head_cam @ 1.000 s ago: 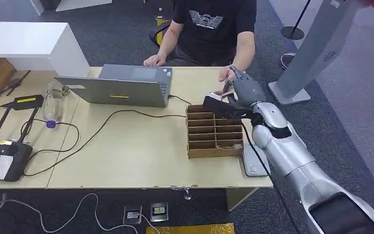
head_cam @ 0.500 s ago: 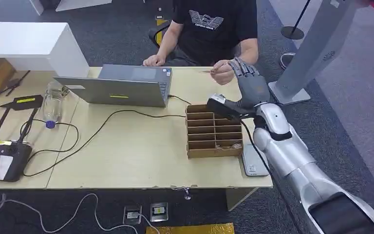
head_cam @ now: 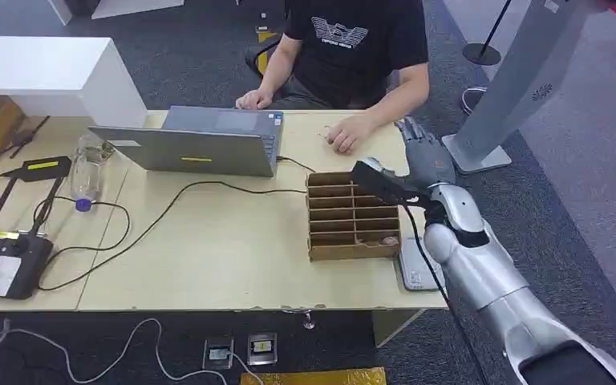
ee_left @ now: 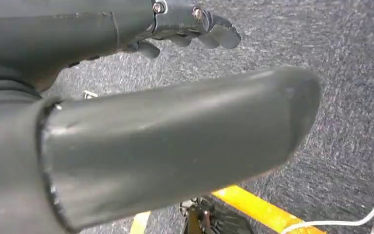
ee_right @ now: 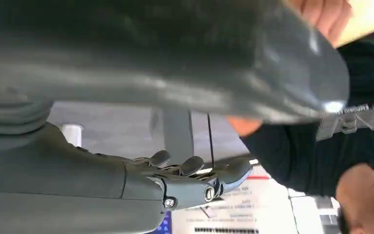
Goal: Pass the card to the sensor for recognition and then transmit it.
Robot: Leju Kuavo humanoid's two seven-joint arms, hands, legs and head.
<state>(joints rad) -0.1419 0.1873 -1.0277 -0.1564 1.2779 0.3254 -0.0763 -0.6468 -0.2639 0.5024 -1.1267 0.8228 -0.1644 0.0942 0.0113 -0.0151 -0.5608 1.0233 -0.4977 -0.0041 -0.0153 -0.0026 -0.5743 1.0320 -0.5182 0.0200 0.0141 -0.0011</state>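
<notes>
My right hand [head_cam: 422, 154] empty, fingers apart, far right of organizer [head_cam: 353, 214]; lowering carelessly risks clipping it.

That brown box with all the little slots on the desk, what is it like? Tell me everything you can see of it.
The slotted box looks like brown cardboard or thin wood, a rectangular organizer split into two columns of shallow open compartments. It lies on the pale desk near its right end, in front of the seated person. Something small sits in a compartment at the near right; I cannot tell what. A black cable runs up to its far left side. The robot's right hand hangs open beyond its right far corner, apparently not touching it.
</notes>
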